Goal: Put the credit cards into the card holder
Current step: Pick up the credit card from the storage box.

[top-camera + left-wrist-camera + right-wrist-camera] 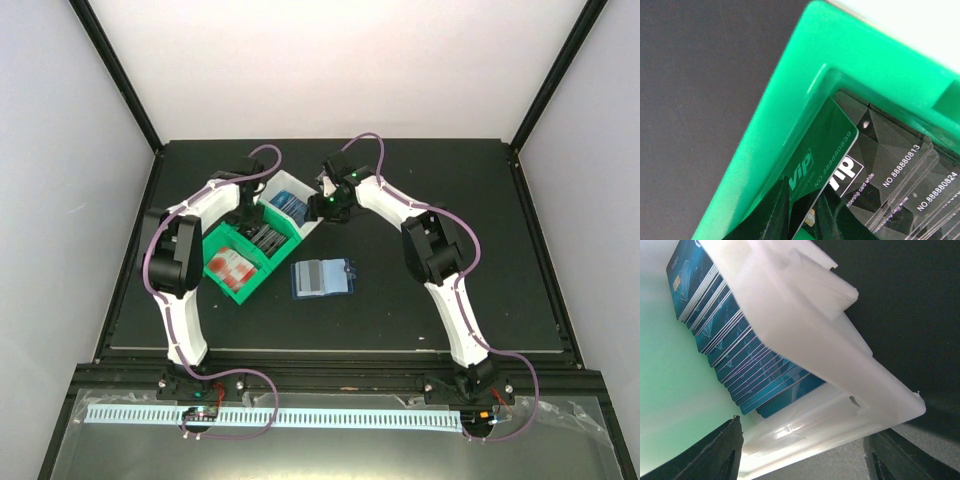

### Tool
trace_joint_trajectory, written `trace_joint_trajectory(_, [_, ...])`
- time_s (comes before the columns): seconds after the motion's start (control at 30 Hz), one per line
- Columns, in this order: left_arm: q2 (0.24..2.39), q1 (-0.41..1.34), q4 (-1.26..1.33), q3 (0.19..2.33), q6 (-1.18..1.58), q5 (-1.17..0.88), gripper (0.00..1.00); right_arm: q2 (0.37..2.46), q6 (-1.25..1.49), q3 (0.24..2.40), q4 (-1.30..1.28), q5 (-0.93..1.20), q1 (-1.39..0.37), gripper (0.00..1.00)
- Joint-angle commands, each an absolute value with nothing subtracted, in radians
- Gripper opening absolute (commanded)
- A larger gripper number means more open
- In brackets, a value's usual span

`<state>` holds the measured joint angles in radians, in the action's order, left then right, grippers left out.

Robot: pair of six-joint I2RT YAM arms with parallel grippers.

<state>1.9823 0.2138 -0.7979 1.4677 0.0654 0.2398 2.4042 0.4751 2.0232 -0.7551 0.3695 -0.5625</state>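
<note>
Left pincer (801,216) open around dark card (827,145) (in bin (790,100)).

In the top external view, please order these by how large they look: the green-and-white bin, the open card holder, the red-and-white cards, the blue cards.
1. green-and-white bin
2. card holder
3. red-and-white cards
4. blue cards

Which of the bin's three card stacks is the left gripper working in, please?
The dark cards in the middle compartment, between the red-and-white cards and blue cards; the left gripper is open around one dark VIP card.
</note>
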Motion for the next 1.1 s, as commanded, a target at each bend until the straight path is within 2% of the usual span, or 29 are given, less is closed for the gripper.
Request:
trace_joint_trajectory(0.0, [1.969,0.21,-0.738,1.437,0.038,0.318,0.17,2.436,0.466,2.003,-0.818,0.332,-0.556,0.66])
trace_joint_trajectory(0.17, [1.98,0.226,-0.716,1.43,0.019,0.372,0.16,2.437,0.466,2.002,-0.814,0.342,-0.558,0.66])
trace_joint_trajectory(0.33, [1.956,0.265,-0.729,1.449,-0.007,0.419,0.02,2.414,0.437,2.0,-0.811,0.345,-0.556,0.68])
trace_joint_trajectory(0.7, [1.685,0.375,-0.839,1.4,0.035,0.435,0.02,2.166,0.38,1.988,-0.823,0.344,-0.536,0.76])
trace_joint_trajectory(0.8, [1.591,0.389,-0.871,1.394,0.079,0.308,0.02,2.027,0.4,1.878,-0.775,0.38,-0.52,0.77])
trace_joint_trajectory(0.9, [1.481,0.391,-0.861,1.387,0.146,0.052,0.02,1.848,0.447,1.675,-0.638,0.487,-0.501,0.78])
trace_joint_trajectory(1.07, [1.326,0.407,-0.654,1.281,0.313,-0.405,0.02,1.564,0.59,1.338,-0.327,0.691,-0.488,0.79])
